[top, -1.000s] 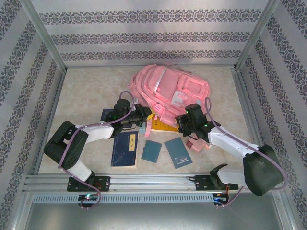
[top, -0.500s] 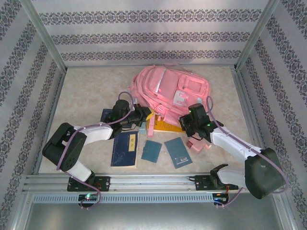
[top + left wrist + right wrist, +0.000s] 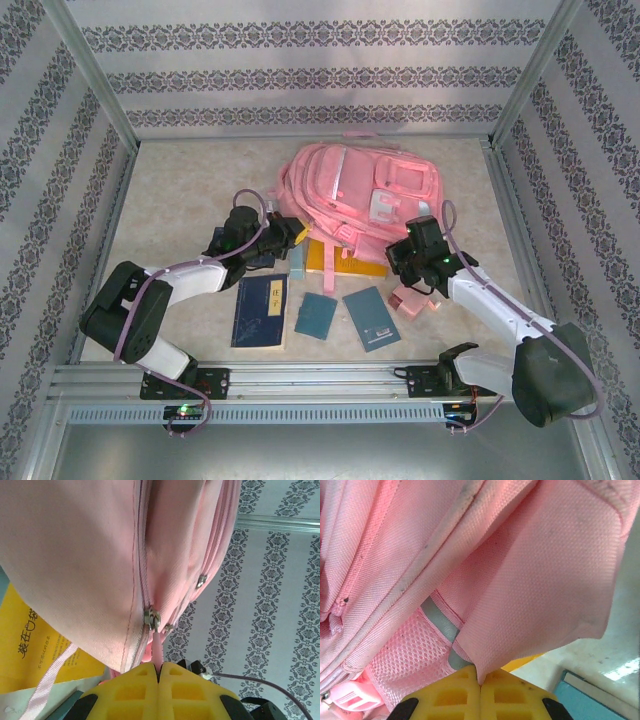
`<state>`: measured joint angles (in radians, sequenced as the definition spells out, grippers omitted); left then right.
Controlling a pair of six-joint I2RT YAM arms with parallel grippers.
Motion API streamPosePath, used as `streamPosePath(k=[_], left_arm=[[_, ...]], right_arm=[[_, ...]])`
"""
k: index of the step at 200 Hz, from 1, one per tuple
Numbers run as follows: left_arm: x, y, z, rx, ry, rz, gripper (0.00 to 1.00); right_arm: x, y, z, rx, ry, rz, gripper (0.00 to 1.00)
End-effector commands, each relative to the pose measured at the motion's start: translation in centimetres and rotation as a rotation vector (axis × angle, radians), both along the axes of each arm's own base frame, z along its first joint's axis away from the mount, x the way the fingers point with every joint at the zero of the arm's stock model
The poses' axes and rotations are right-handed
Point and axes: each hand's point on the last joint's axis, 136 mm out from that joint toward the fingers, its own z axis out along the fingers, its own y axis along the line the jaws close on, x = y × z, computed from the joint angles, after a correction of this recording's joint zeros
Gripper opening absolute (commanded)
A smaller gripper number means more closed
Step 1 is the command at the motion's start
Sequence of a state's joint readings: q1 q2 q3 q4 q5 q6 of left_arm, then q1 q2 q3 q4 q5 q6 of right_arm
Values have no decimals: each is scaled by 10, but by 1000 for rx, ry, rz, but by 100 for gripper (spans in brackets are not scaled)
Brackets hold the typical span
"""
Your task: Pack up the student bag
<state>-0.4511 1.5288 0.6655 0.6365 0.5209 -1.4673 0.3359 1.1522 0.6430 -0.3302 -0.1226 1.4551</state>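
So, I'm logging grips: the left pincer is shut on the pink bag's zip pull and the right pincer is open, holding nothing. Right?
Not quite. The right pincer is not open: the right wrist view shows it shut on a fold of pink fabric of the student bag. The rest holds: the left pincer is shut on the zip pull.

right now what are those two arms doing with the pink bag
Both arms are gripping the student bag, which lies on the table. The left pincer is shut on a pink zip pull at the bag's edge. The right pincer is shut on a fold of the bag's fabric. A yellow book, a dark blue notebook and two teal books lie in front of the bag, not yet packed.
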Motion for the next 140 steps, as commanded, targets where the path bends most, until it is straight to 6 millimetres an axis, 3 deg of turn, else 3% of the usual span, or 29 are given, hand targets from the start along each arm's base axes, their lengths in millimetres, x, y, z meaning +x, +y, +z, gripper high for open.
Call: streamPosePath(k=[1, 52, 80, 118, 140], left_arm=[[12, 14, 28, -38, -88, 59, 0], [14, 19, 31, -41, -91, 66, 0], [12, 16, 27, -36, -82, 43, 0], [-5, 6, 9, 72, -49, -95, 0], [-21, 15, -4, 233, -28, -160, 0]], right_arm=[[-6, -21, -2, -116, 4, 4, 0], [-4, -35, 0, -179, -5, 18, 0], [-1, -33, 1, -188, -18, 48, 0], [8, -21, 10, -230, -44, 203, 0], [13, -19, 25, -315, -74, 313, 0]])
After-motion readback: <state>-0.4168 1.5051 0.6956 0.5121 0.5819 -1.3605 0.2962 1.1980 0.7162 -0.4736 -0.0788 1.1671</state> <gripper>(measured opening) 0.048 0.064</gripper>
